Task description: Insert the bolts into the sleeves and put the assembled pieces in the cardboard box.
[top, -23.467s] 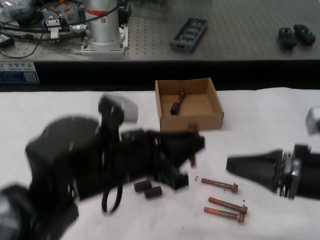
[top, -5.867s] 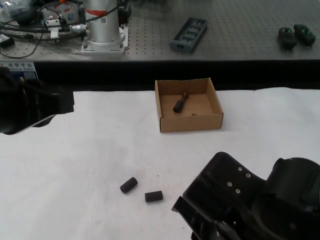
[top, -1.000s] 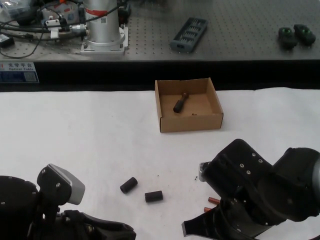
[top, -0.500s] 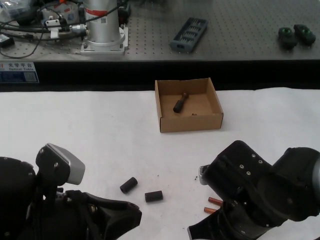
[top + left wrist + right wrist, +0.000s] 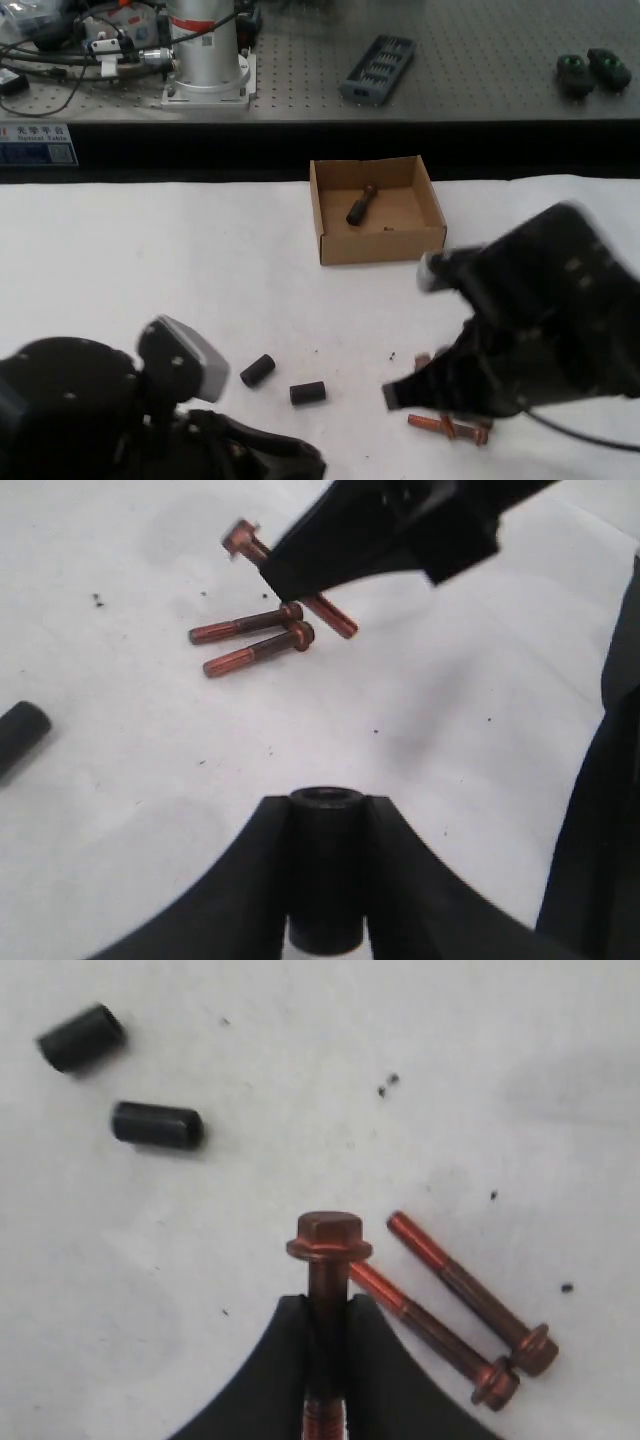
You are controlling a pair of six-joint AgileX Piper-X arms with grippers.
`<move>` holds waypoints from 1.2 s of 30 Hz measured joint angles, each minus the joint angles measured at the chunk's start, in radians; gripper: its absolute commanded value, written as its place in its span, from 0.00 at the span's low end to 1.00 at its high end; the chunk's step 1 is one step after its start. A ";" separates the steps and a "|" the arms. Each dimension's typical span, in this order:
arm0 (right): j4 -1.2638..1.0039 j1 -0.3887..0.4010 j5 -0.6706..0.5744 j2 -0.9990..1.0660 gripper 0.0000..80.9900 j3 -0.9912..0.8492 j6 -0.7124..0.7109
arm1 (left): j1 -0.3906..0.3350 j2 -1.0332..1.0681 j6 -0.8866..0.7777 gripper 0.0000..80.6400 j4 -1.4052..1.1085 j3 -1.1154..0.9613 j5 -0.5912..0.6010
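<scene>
In the left wrist view my left gripper [image 5: 325, 810] is shut on a short black sleeve [image 5: 325, 875], its bore facing outward. My right gripper [image 5: 328, 1305] is shut on a copper bolt [image 5: 328, 1250], hex head out past the fingertips. The left wrist view has that same bolt [image 5: 333, 617] in the other gripper, above the white cloth. Two loose bolts [image 5: 470, 1295] lie side by side on the cloth beneath it. Two loose sleeves [image 5: 257, 370] [image 5: 307, 392] lie between the arms. The cardboard box [image 5: 380, 245] at the back holds one assembled piece [image 5: 358, 207].
White cloth [image 5: 200, 280] covers the near bench. Behind it, a perforated metal table carries a metal column [image 5: 205, 50], a dark rack [image 5: 378, 65] and cables. Small dark specks [image 5: 388, 1083] dot the cloth near the bolts.
The right arm has lowered and now holds the bolt over the loose bolts, partly covering them. The left arm has lowered toward the near edge.
</scene>
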 measured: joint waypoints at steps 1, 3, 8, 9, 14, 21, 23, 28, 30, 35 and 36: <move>-0.008 -0.013 -0.021 -0.028 0.05 0.000 -0.022 | -0.021 0.042 0.000 0.01 -0.006 0.000 0.000; -0.023 -0.041 -0.073 -0.080 0.05 0.000 -0.065 | -0.036 0.090 0.000 0.01 -0.121 0.000 0.014; -0.147 -0.158 -0.351 -0.198 0.05 0.031 -0.122 | -0.041 0.226 -0.040 0.01 -0.338 0.000 0.067; -0.195 -0.182 -0.401 -0.209 0.05 0.053 -0.110 | -0.041 0.245 -0.059 0.01 -0.373 0.000 0.067; -0.421 -0.280 -0.581 -0.216 0.05 0.165 0.008 | -0.041 0.316 -0.207 0.01 -0.586 0.000 0.038; -0.585 -0.319 -0.677 -0.216 0.05 0.236 0.052 | -0.041 0.391 -0.377 0.01 -0.800 -0.001 -0.024; -0.611 -0.320 -0.702 -0.216 0.05 0.248 0.054 | -0.041 0.405 -0.400 0.01 -0.817 -0.001 -0.023; -0.684 -0.320 -0.770 -0.216 0.05 0.260 0.077 | -0.055 0.447 -0.452 0.01 -0.861 -0.001 -0.026; -0.691 -0.320 -0.779 -0.216 0.05 0.266 0.081 | -0.074 0.465 -0.462 0.01 -0.874 -0.001 -0.026; -0.704 -0.320 -0.815 -0.216 0.05 0.293 0.091 | -0.131 0.492 -0.488 0.01 -0.917 -0.023 -0.008; -0.706 -0.320 -0.819 -0.216 0.05 0.299 0.096 | -0.141 0.491 -0.488 0.01 -0.918 -0.028 -0.005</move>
